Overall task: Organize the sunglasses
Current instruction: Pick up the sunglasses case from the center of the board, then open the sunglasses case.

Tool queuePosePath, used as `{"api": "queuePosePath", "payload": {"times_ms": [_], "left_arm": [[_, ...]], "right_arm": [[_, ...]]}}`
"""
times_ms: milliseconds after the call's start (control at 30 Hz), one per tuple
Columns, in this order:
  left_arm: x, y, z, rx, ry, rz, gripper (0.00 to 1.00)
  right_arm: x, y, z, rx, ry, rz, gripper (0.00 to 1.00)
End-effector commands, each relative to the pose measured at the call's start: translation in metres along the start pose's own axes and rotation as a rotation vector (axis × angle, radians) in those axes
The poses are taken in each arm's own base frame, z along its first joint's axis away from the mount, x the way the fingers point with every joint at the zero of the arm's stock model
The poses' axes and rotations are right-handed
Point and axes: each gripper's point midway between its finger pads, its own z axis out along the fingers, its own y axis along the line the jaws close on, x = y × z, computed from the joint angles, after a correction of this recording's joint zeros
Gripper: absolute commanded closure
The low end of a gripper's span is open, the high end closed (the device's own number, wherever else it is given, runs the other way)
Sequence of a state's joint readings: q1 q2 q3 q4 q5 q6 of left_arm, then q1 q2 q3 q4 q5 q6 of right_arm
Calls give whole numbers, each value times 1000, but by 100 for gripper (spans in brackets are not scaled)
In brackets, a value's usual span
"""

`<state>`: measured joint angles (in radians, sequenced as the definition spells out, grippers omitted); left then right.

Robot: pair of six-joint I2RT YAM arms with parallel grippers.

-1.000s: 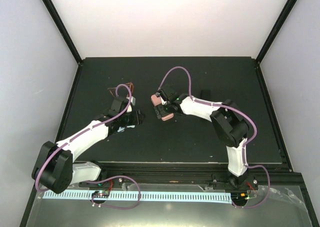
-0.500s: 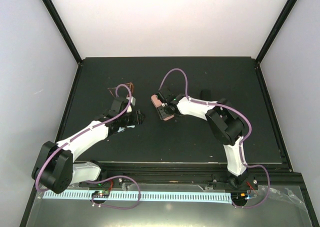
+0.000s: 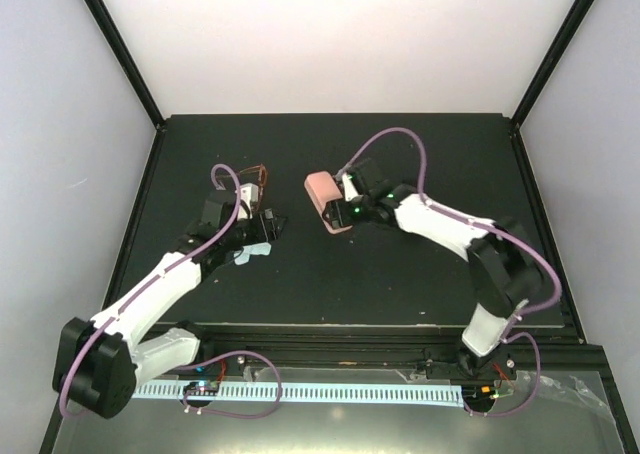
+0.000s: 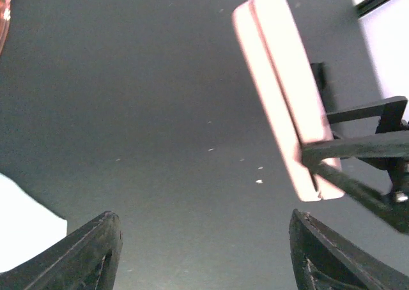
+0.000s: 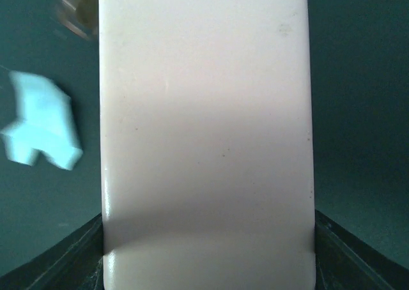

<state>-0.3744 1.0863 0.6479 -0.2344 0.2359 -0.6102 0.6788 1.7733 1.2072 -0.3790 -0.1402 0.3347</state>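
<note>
The pink oblong case [image 3: 323, 192] is gripped at its near end by my right gripper [image 3: 346, 212] and looks lifted off the table. It fills the right wrist view [image 5: 204, 111] between the fingers [image 5: 86, 248]. My left gripper [image 3: 270, 224] is open and empty, left of the case. In the left wrist view, the case [image 4: 281, 85] stands on edge ahead and to the right. The brownish-amber sunglasses [image 3: 256, 172] lie behind the left wrist. An edge of the red-pink pair [image 4: 5, 9] shows at the top left of the left wrist view.
A light blue cloth [image 3: 253, 251] lies beside the left wrist and also shows in the right wrist view [image 5: 41, 129]. A dark oblong object [image 4: 317, 79] lies to the right of the pink case. The black table [image 3: 330, 284] is walled at the back and sides.
My right arm has swung right and raised the pink case, which now looks larger and further back. My left arm has shifted slightly left and back.
</note>
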Motion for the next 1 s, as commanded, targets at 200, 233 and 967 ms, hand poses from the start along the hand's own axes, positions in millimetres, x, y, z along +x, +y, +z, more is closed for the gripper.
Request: {"api": "queuePosePath", "payload": {"times_ms": [200, 233, 967], "left_arm": [[-33, -89, -51, 414, -68, 20, 24], [-33, -100, -55, 473, -54, 31, 24], [-29, -118, -48, 634, -19, 41, 30]], "right_arm": [[-44, 78, -129, -534, -253, 61, 59], [-43, 84, -136, -578, -255, 65, 60], [-26, 140, -216, -945, -287, 79, 69]]}}
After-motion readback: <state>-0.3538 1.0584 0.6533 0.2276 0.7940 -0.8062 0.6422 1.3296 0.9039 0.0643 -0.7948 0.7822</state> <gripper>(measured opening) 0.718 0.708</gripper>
